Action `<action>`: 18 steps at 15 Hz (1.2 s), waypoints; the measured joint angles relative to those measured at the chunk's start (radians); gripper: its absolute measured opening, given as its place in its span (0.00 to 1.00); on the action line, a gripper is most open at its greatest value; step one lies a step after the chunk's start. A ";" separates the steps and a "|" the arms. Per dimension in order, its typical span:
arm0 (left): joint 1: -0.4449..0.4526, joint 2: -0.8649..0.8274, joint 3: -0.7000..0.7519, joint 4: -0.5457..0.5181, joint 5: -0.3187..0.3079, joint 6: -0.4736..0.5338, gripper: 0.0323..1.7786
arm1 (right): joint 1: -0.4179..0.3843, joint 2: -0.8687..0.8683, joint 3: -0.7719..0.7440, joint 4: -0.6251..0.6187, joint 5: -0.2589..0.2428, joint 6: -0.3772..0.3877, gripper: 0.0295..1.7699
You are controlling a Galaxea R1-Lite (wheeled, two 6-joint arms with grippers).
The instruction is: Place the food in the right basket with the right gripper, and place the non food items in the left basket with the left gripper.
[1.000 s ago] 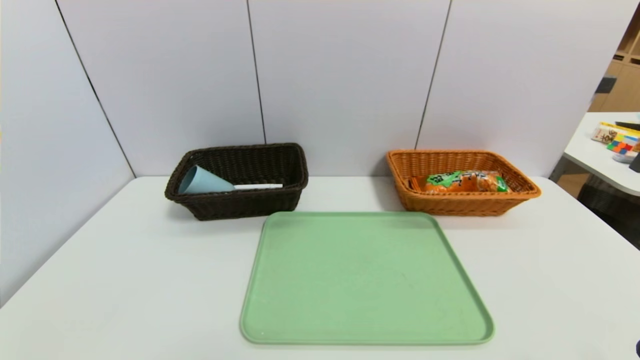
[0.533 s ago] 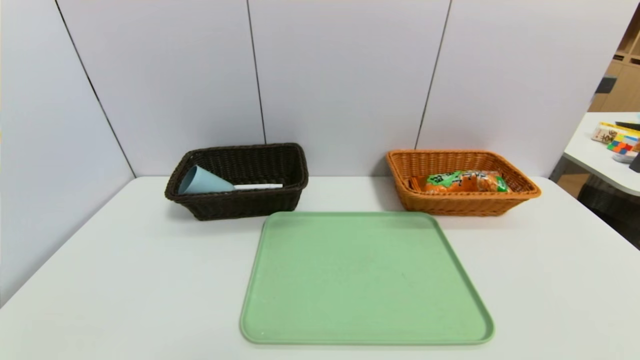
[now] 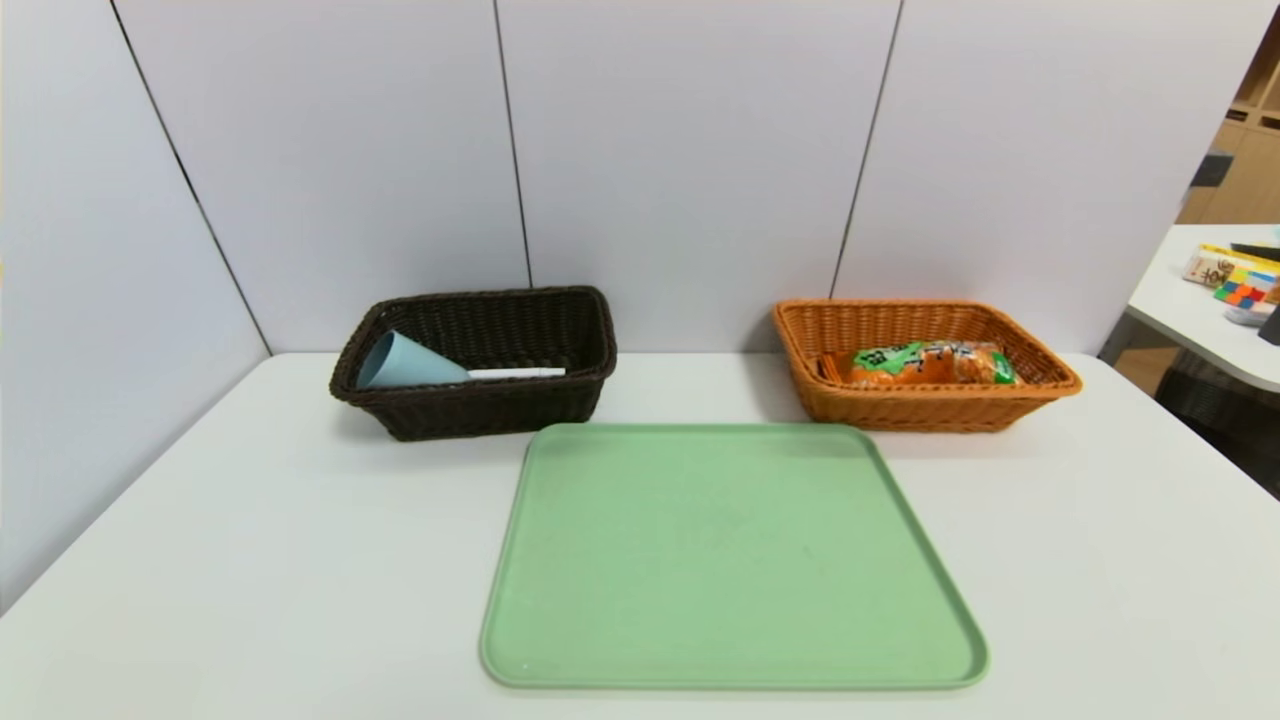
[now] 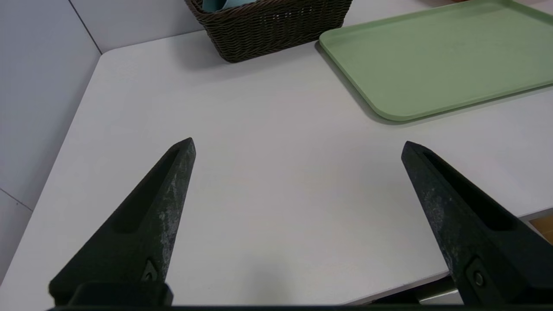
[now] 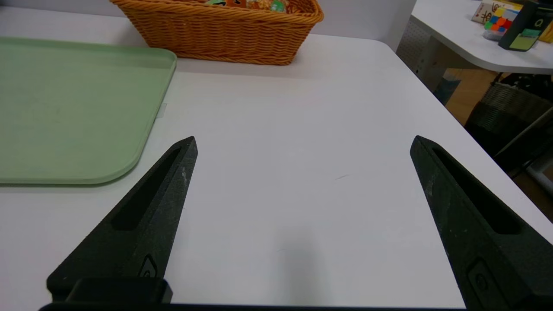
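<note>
Pincer (image 5: 302,142) agape; orange-green food pack (image 3: 925,363) basketed.

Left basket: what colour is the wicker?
Dark brown left basket, clearest in the head view.

Pale panelled walls (image 3: 680,150) back the white table (image 3: 250,560); a second white table (image 3: 1195,300) stands right

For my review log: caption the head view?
Bare green tray; blue cup in dark basket, snack packet in orange basket.
</note>
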 joint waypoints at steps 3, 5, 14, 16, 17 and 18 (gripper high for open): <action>0.000 -0.005 0.026 -0.004 0.003 0.002 0.95 | -0.002 -0.031 0.001 0.013 0.020 0.002 0.96; 0.000 -0.006 0.043 -0.009 0.004 0.013 0.95 | -0.003 -0.050 0.000 0.017 0.027 0.001 0.96; -0.001 -0.006 0.250 -0.238 0.094 0.040 0.95 | -0.005 -0.137 -0.008 0.098 0.116 0.021 0.96; -0.002 -0.006 0.334 -0.389 0.125 0.050 0.95 | -0.005 -0.143 -0.005 0.098 0.118 0.020 0.96; -0.002 -0.006 0.365 -0.449 0.131 0.062 0.95 | -0.004 -0.144 0.000 0.098 0.125 0.017 0.96; -0.002 -0.006 0.391 -0.493 0.135 0.078 0.95 | -0.004 -0.144 0.006 0.107 0.137 0.010 0.96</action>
